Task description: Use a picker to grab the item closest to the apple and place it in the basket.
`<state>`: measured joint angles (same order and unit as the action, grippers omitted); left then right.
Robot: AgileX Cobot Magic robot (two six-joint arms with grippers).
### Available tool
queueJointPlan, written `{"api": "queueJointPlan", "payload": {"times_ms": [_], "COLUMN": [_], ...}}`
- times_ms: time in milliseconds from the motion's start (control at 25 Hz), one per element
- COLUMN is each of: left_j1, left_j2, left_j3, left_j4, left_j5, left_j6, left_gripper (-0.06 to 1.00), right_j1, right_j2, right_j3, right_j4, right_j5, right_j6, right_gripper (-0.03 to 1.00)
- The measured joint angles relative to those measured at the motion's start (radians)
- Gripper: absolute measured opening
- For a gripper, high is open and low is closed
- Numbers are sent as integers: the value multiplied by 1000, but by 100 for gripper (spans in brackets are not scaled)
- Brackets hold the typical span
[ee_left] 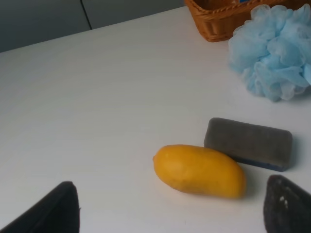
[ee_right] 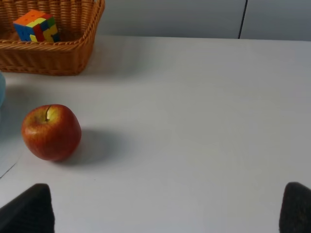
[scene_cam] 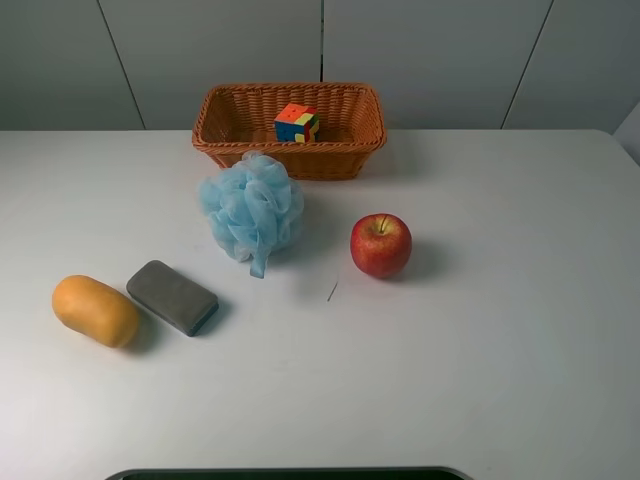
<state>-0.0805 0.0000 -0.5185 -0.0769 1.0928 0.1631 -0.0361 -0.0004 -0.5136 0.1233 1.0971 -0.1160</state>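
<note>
A red apple [scene_cam: 380, 245] sits right of the table's middle; it also shows in the right wrist view [ee_right: 51, 132]. A light blue bath pouf [scene_cam: 251, 208] lies just to its left, nearest to it, and shows in the left wrist view [ee_left: 272, 53]. The wicker basket [scene_cam: 300, 160] stands behind them at the back. Neither gripper shows in the exterior high view. My left gripper [ee_left: 170, 213] is open and empty, near a yellow mango [ee_left: 199, 171]. My right gripper [ee_right: 160, 208] is open and empty, some way short of the apple.
A coloured puzzle cube [scene_cam: 297, 123] lies in the basket. The mango [scene_cam: 95, 310] and a grey block-shaped sponge [scene_cam: 172, 297] lie at the front left. A thin dark scrap [scene_cam: 332, 290] lies in front of the apple.
</note>
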Motion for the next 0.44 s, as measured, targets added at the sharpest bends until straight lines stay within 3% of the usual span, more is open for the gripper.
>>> {"api": "queueJointPlan", "payload": {"times_ms": [440], "left_j1": [0], "left_j2": [0], "left_j3": [0], "left_j4": [0], "left_j5": [0], "left_j6": [0], "left_gripper": [73], "right_j1": [0], "right_j2": [0], "right_j3": [0], "right_j4": [-6], "right_j5": [0], "right_j6": [0], "right_gripper": [70]}}
